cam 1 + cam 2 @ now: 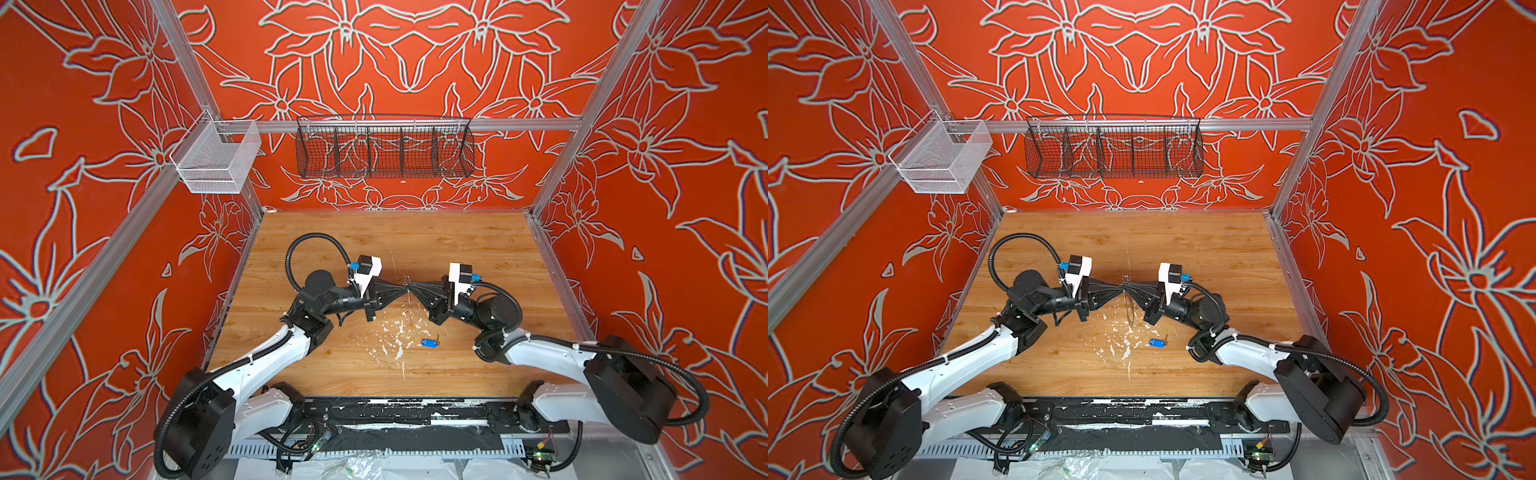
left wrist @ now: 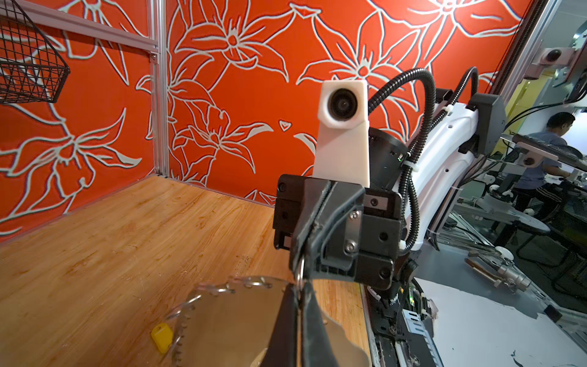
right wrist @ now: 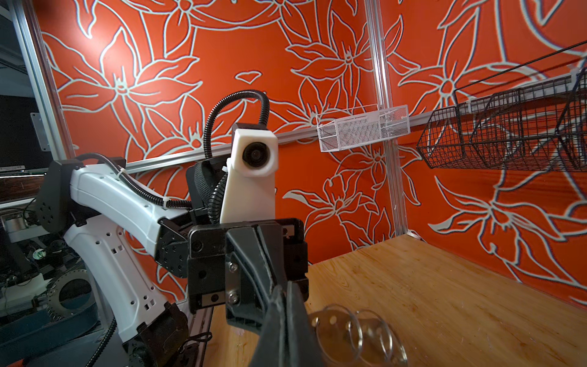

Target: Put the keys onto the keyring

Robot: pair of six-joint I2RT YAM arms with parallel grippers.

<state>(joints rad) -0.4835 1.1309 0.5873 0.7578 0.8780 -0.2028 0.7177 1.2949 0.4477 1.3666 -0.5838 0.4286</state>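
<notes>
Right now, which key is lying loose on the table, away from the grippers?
The blue-tagged key, alone on the wood in both top views. The yellow-tagged one shows only beside the keyring, in the left wrist view.

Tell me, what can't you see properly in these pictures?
Left wrist view: the yellow tag shows, but the keyring hides its key.
Both top views: keyring edge-on, only a thin sliver.
Both top views: blue-tagged key, blade too small.
Right wrist view: wire loops blurred, cut off by the picture's edge.
</notes>
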